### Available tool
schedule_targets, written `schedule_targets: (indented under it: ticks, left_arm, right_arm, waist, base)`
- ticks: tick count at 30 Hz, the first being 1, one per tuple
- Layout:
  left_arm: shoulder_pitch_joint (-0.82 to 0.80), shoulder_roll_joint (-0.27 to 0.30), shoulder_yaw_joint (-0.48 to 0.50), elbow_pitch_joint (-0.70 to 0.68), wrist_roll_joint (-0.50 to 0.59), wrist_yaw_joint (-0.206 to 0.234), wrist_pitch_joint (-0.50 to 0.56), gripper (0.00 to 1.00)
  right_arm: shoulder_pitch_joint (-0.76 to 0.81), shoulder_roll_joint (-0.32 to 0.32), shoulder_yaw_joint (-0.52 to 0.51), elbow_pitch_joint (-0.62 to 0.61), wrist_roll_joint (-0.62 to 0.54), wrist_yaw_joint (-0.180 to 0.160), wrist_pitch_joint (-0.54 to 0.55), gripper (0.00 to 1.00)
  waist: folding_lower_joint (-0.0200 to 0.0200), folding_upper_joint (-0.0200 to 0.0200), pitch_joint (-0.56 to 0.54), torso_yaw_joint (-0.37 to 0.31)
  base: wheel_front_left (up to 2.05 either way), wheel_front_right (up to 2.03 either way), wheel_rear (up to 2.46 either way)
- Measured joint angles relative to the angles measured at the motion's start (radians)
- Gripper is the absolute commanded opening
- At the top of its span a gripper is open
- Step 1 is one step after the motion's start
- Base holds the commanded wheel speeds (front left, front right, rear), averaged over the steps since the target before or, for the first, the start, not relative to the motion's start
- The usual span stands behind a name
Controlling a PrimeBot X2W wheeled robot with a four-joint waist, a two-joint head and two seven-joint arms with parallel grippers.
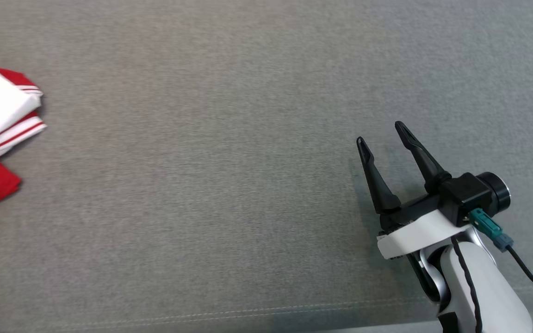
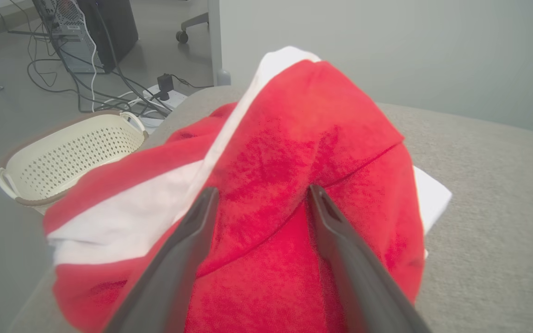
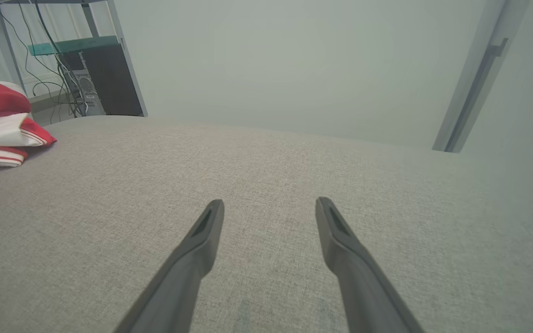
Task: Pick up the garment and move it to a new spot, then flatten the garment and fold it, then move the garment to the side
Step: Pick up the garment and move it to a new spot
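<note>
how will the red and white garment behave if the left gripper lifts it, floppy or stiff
Likely floppy: the garment lies bunched in soft folds, so it should sag and drape from wherever the open left gripper pinches it. Probably light and not slippery, since its red surface looks fuzzy. A push would likely crumple it rather than slide it whole.

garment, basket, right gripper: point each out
garment (image 2: 294, 152): left wrist view, red cloth in the middle of the heap
basket (image 2: 72, 152): left wrist view, its perforated wall
right gripper (image 1: 379, 131): head view, midway between its fingertips
</note>
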Motion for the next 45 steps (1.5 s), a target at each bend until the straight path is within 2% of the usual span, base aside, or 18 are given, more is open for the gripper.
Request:
schedule_targets:
  ticks: [1,2,3,6,9,12,16,20,23,28,34,35,36,37,42,45]
  left_arm:
    - [0.0,-0.001,0.005,0.018,-0.023,0.0,0.0,0.99]
    - [0.0,0.0,0.003,0.036,-0.028,-0.002,0.0,0.14]
    - [-0.001,-0.001,0.007,0.059,-0.027,-0.003,0.0,0.0]
    - [-0.013,-0.004,0.047,0.092,0.025,-0.007,0.0,0.0]
    - [-0.046,-0.012,0.165,0.044,0.152,-0.007,0.0,0.0]
    - [-0.064,-0.045,0.328,-0.103,0.299,-0.007,0.0,0.0]
    - [-0.061,-0.151,0.417,-0.339,0.443,-0.007,0.0,0.0]
    - [-0.061,-0.257,0.365,-0.564,0.473,-0.007,-0.004,0.0]
    - [-0.056,-0.313,0.288,-0.652,0.468,-0.007,-0.005,0.0]
    - [0.015,-0.38,0.18,-0.646,0.457,-0.007,-0.004,0.0]
    - [0.139,-0.395,0.026,-0.574,0.463,-0.007,-0.004,0.0]
    - [0.158,-0.397,0.001,-0.557,0.466,-0.007,-0.004,0.28]
    - [0.176,-0.402,-0.01,-0.533,0.465,-0.007,-0.004,0.91]
    - [0.192,-0.402,-0.016,-0.508,0.465,-0.007,-0.004,1.0]
    - [0.221,-0.404,0.0,-0.474,0.486,-0.007,-0.003,1.0]
    - [0.24,-0.414,0.067,-0.502,0.492,-0.007,-0.003,1.0]
  right_arm:
    - [0.006,0.001,-0.002,-0.008,0.0,0.0,0.0,1.0]
    - [0.012,0.001,-0.005,-0.014,0.0,0.0,0.0,1.0]
    - [0.016,0.0,-0.009,-0.018,0.0,0.0,0.0,1.0]
    - [0.024,0.001,-0.021,-0.033,0.0,0.0,0.0,1.0]
    - [0.026,0.002,-0.032,-0.04,0.011,0.0,0.0,1.0]
    - [0.029,0.002,-0.037,-0.034,0.021,0.0,0.0,1.0]
    - [0.034,0.003,-0.035,-0.005,0.049,0.0,0.0,1.0]
    - [0.038,0.003,-0.033,0.015,0.066,0.0,0.0,1.0]
    - [0.043,0.004,-0.025,0.021,0.074,0.0,0.0,1.0]
    - [0.049,0.003,0.003,0.01,0.086,0.0,0.0,1.0]
    - [0.057,0.004,0.032,-0.032,0.1,0.0,0.0,1.0]
    - [0.058,0.004,0.036,-0.038,0.103,0.0,0.0,1.0]
    - [0.059,0.004,0.04,-0.042,0.105,0.0,0.0,1.0]
    - [0.06,0.004,0.042,-0.044,0.106,0.0,0.0,1.0]
    - [0.072,0.004,0.035,-0.044,0.107,0.0,0.0,1.0]
    - [0.071,0.004,0.035,-0.038,0.112,0.0,0.0,1.0]
  waist:
    - [0.0,0.0,0.01,-0.013]
    - [0.0,0.0,0.019,-0.025]
    - [0.0,0.0,0.026,-0.035]
    - [0.0,0.0,0.033,-0.052]
    - [0.0,0.0,0.018,-0.048]
    - [0.0,0.0,-0.01,-0.039]
    - [0.0,0.0,-0.06,-0.029]
    - [0.0,0.0,-0.114,-0.03]
    - [0.0,0.0001,-0.143,-0.048]
    - [0.0,0.0001,-0.158,-0.112]
    - [0.0,0.0,-0.137,-0.196]
    - [0.0,0.0001,-0.13,-0.208]
    - [-0.0001,0.0,-0.123,-0.22]
    - [0.0,0.0,-0.117,-0.232]
    - [0.0,0.0,-0.112,-0.251]
    - [-0.0001,0.0001,-0.135,-0.237]
  base:
    - [0.0,0.0,0.0]
    - [0.0,0.0,0.0]
    - [0.0,0.0,0.0]
    - [0.0,0.0,0.0]
    - [0.0,0.0,0.0]
    - [0.0,0.0,0.0]
    - [0.0,0.0,0.0]
    - [0.0,0.0,0.0]
    - [0.0,0.0,0.0]
    - [0.0,0.0,0.0]
    - [0.0,0.0,0.0]
    - [0.0,0.0,0.0]
    - [0.0,0.0,0.0]
    - [0.0,0.0,0.0]
    - [0.0,0.0,0.0]
    - [0.0,0.0,0.0]
